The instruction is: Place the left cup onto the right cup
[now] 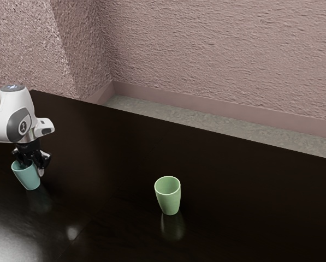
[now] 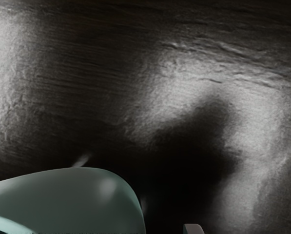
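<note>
The black two-finger claw is lowered onto the rim of the pale teal plastic cup, which is seen near the exterior view's left edge on the dark glossy wooden table. The approach is made from above, presumably so that the cup can be lifted upright and carried mouth-up. Whether the claw is clenched on the rim or released cannot be told. In the wrist view, the teal cup's curved wall is seen just under the hand. The light green plastic cup is left standing upright, well apart toward the exterior view's right, its open mouth kept free as the target. The carrying is judged not yet begun.
</note>
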